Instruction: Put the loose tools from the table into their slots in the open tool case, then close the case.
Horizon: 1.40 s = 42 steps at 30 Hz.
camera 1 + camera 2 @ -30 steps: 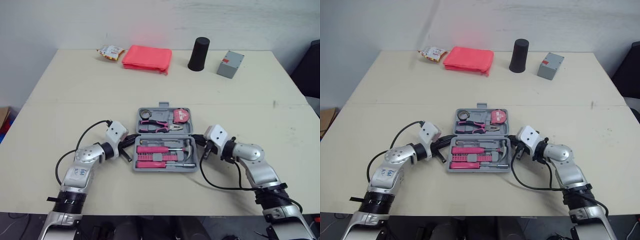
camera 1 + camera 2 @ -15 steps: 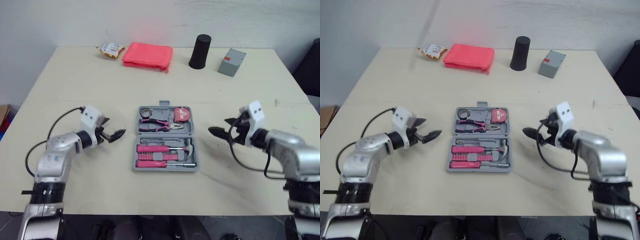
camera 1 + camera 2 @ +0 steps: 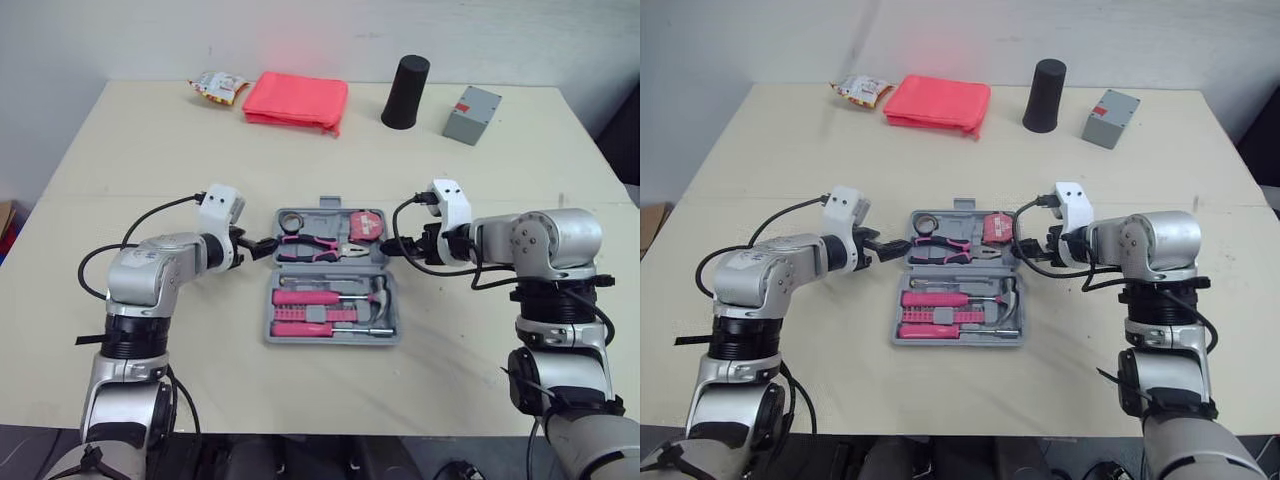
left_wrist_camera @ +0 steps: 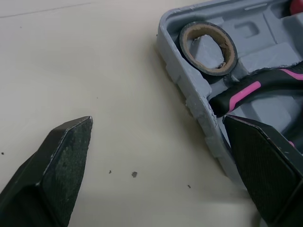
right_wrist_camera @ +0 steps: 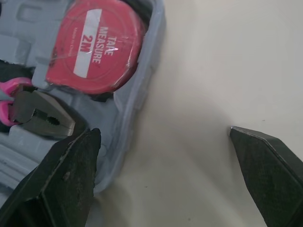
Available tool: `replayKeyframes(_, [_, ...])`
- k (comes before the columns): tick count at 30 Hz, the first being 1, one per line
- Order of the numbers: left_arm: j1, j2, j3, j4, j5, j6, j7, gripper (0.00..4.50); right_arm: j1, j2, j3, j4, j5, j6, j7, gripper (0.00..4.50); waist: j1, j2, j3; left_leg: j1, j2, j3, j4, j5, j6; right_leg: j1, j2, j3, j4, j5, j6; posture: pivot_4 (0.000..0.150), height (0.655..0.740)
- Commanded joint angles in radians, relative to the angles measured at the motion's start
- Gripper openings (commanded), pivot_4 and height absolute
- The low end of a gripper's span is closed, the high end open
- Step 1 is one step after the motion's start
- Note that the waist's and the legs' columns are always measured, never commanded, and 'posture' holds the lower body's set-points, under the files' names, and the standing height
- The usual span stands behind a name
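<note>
The grey tool case (image 3: pixel 268 335) lies open in the middle of the table. Its far half holds a tape roll (image 4: pixel 207 48), pink-handled pliers (image 3: pixel 320 247) and a red tape measure (image 5: pixel 94 47). Its near half holds a hammer (image 3: pixel 375 293) and pink screwdrivers (image 3: pixel 310 298). My left gripper (image 3: pixel 262 243) is open at the far half's left edge, one finger (image 4: pixel 265 161) over the case wall and the other over bare table. My right gripper (image 3: pixel 392 246) is open at the far half's right edge, straddling that wall the same way. Neither holds anything.
Along the table's far edge stand a snack packet (image 3: pixel 218 86), a pink pouch (image 3: pixel 296 100), a black cup (image 3: pixel 405 92) and a grey box (image 3: pixel 472 101). Bare tabletop surrounds the case on both sides and in front.
Both grippers were shut beside the case's near half. They opened, swung outward, then came back in to the far half's side edges. The case has not moved.
</note>
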Motion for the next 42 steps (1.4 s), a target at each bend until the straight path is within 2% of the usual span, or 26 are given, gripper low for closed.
replayKeyframes(1, [-0.019,-0.016,0.011,-0.027,0.009,0.014,0.034,4.43,-0.014,0.017,-0.007,0.009,-0.023,-0.020,-0.029,4.50,-0.003,0.000,0.000,0.000,0.000,0.000,0.001,0.001,0.000,0.000,0.000,0.000,0.002,0.000,0.000,0.150,0.7400])
replayKeyframes(10, [-0.031,-0.028,-0.034,0.017,0.061,-0.012,0.086,4.43,-0.031,0.082,-0.014,0.039,-0.064,0.006,-0.091,4.50,-0.003,0.000,0.000,0.005,-0.001,0.000,0.001,0.009,-0.003,0.000,0.000,0.001,0.012,0.001,-0.002,0.150,0.7400])
replayKeyframes(18, [-0.039,-0.043,-0.036,0.041,0.057,-0.007,0.094,4.43,-0.068,0.147,-0.016,0.104,-0.093,0.012,-0.129,4.50,-0.005,-0.001,-0.001,0.006,-0.001,-0.001,0.000,0.011,-0.004,0.000,0.000,0.000,0.013,0.002,-0.003,0.150,0.7400])
replayKeyframes(21, [-0.036,-0.055,-0.051,0.044,0.054,-0.003,0.087,3.68,-0.076,0.163,-0.028,0.146,-0.106,0.001,-0.135,4.50,-0.004,-0.002,-0.002,0.006,-0.001,-0.001,0.000,0.012,-0.004,0.000,0.000,0.000,0.014,0.002,-0.003,0.150,0.7400])
replayKeyframes(23, [-0.033,-0.055,-0.066,0.051,0.049,0.008,0.069,2.79,-0.077,0.170,-0.032,0.161,-0.109,0.000,-0.135,3.69,-0.004,-0.003,-0.002,0.008,-0.001,-0.001,0.000,0.012,-0.004,0.002,0.000,0.000,0.014,0.002,-0.003,0.150,0.7400])
replayKeyframes(25, [-0.027,-0.057,-0.078,0.059,0.047,0.007,0.058,1.83,-0.080,0.180,-0.038,0.175,-0.112,-0.006,-0.140,2.67,-0.004,-0.003,-0.002,0.010,-0.001,-0.001,0.000,0.012,-0.004,0.004,0.000,0.000,0.014,0.002,-0.003,0.150,0.7400])
replayKeyframes(26, [-0.025,-0.064,-0.076,0.065,0.042,0.008,0.054,1.52,-0.085,0.192,-0.055,0.183,-0.111,-0.005,-0.146,2.36,-0.004,-0.003,-0.002,0.011,-0.002,-0.001,-0.001,0.012,-0.005,0.005,0.000,0.000,0.014,0.002,-0.003,0.150,0.7400])
replayKeyframes(28, [-0.025,-0.077,-0.068,0.072,0.036,0.006,0.050,0.60,-0.090,0.206,-0.073,0.193,-0.111,-0.005,-0.151,1.34,-0.002,-0.003,-0.002,0.013,-0.002,-0.001,-0.002,0.012,-0.005,0.006,0.000,0.000,0.014,0.002,-0.003,0.150,0.7400])
replayKeyframes(30, [-0.027,-0.085,-0.060,0.077,0.035,0.001,0.050,0.01,-0.084,0.220,-0.097,0.188,-0.115,-0.019,-0.165,0.43,-0.002,-0.004,-0.002,0.013,-0.002,-0.001,-0.002,0.013,-0.005,0.006,0.000,0.000,0.014,0.002,-0.003,0.150,0.7400])
replayKeyframes(31, [-0.027,-0.087,-0.053,0.079,0.033,-0.004,0.048,0.00,-0.075,0.223,-0.106,0.176,-0.113,-0.030,-0.164,0.08,-0.003,-0.004,-0.002,0.014,-0.002,-0.001,-0.002,0.013,-0.005,0.007,0.000,0.000,0.014,0.002,-0.003,0.150,0.7400])
replayKeyframes(33, [-0.026,-0.096,-0.030,0.078,0.023,-0.030,0.043,0.00,-0.057,0.228,-0.126,0.139,-0.102,-0.051,-0.158,0.03,-0.002,-0.004,-0.002,0.015,-0.002,-0.001,-0.002,0.013,-0.005,0.008,0.000,0.001,0.014,0.002,-0.003,0.150,0.7400])
replayKeyframes(36, [-0.015,-0.122,0.027,0.063,0.002,-0.129,0.034,0.00,0.003,0.217,-0.106,0.024,-0.093,-0.194,-0.126,0.03,-0.002,-0.004,-0.002,0.016,-0.002,-0.001,-0.002,0.013,-0.005,0.009,0.000,0.000,0.014,0.002,-0.003,0.150,0.7400])
replayKeyframes(39, [0.020,-0.153,0.068,0.042,-0.016,-0.293,0.001,0.00,0.099,0.164,-0.006,-0.091,-0.133,-0.421,-0.056,0.03,0.001,-0.003,-0.002,0.015,-0.003,-0.001,-0.003,0.013,-0.005,0.008,0.000,0.001,0.013,0.002,-0.003,0.150,0.7400])
replayKeyframes(42, [0.065,-0.143,0.058,0.027,-0.007,-0.415,-0.049,0.00,0.181,0.125,0.043,-0.140,-0.157,-0.617,0.003,0.03,0.001,-0.003,-0.002,0.009,-0.004,-0.002,-0.003,0.013,-0.005,0.004,0.000,0.000,0.012,0.002,-0.003,0.150,0.7400])
